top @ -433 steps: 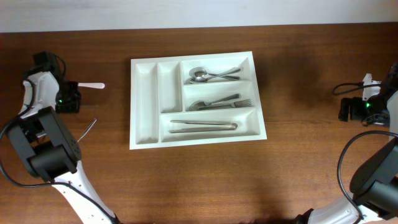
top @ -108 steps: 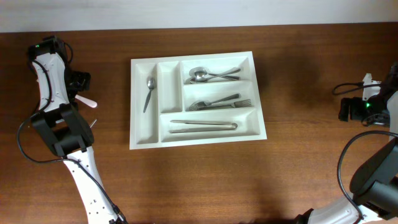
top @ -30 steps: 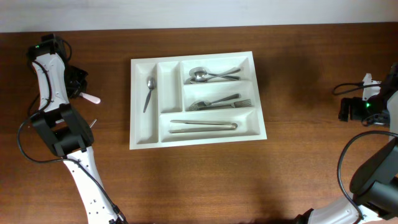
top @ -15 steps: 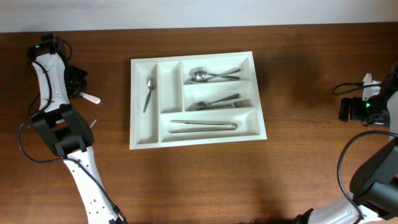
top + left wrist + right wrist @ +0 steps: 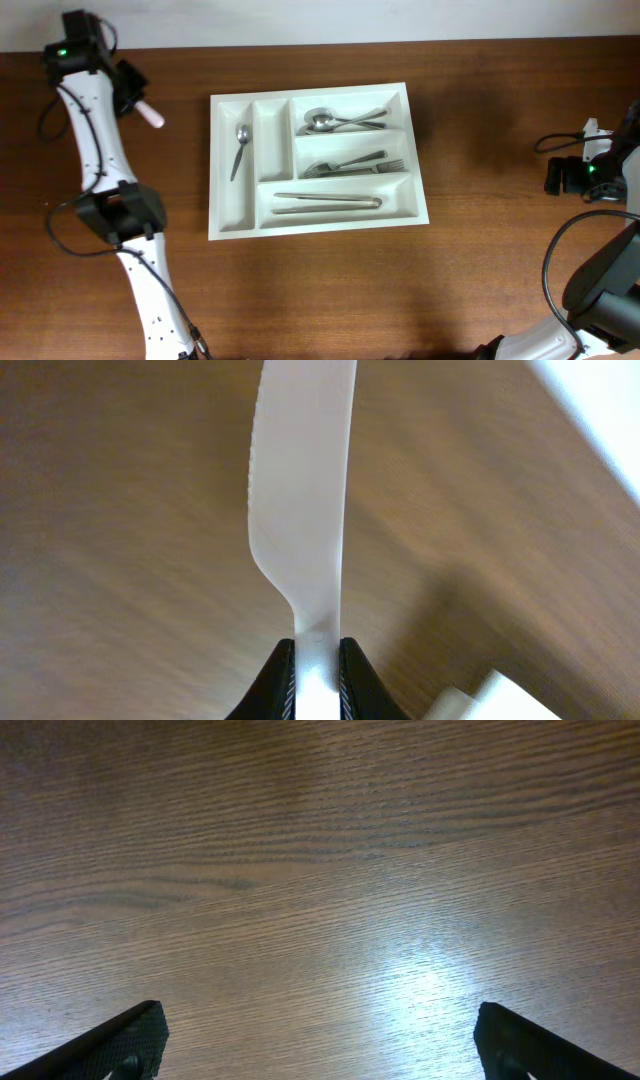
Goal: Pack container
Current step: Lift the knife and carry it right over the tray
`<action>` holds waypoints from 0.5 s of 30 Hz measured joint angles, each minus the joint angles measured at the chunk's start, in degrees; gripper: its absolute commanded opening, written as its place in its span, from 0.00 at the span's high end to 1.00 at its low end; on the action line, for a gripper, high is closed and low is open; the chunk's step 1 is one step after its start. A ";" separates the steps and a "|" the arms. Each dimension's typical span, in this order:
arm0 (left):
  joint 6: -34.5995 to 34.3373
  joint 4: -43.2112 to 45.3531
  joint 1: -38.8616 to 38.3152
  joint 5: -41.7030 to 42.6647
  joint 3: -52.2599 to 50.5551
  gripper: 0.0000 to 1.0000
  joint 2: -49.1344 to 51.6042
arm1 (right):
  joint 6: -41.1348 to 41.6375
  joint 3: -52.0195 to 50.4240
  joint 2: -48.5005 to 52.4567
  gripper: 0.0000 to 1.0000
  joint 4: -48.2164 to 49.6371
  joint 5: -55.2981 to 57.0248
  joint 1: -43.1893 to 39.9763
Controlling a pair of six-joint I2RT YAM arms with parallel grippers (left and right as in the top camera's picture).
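Note:
The white container (image 5: 222, 225) lies mid-table. A metal spoon (image 5: 239, 150) rests in its leftmost narrow compartment, while spoons (image 5: 340, 120), forks (image 5: 355, 164) and long metal pieces (image 5: 328, 202) fill the three crosswise ones. At the far left back, my left gripper (image 5: 128, 90) is shut on a white plastic knife (image 5: 151, 114), held above the table and pointing toward the container. The left wrist view has the knife (image 5: 300, 500) clamped between my left gripper (image 5: 317, 672) fingers. My right gripper (image 5: 558, 177) stays at the right edge; in its own view the right gripper (image 5: 320, 1045) is open over bare wood.
The second narrow compartment (image 5: 270, 140) holds nothing. Cables (image 5: 560, 143) trail beside the right arm. The left arm's base (image 5: 120, 215) stands left of the container. A blurred white corner (image 5: 495, 698) shows low right in the left wrist view.
The left gripper has lifted the white knife off the table and swung it toward the back; the arm now stretches taller. The right arm has not moved.

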 measured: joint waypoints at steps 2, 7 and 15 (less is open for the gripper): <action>1.53 -0.04 -2.34 0.68 1.18 0.98 -0.42 | 0.02 0.00 0.00 0.01 0.00 0.00 0.00; 4.37 -0.42 -9.33 2.47 1.27 0.98 -0.66 | 0.04 0.00 0.00 0.01 0.00 0.00 0.00; 5.57 -3.28 -20.02 3.50 1.27 0.98 -0.74 | -0.02 0.00 0.00 0.01 0.00 0.00 0.00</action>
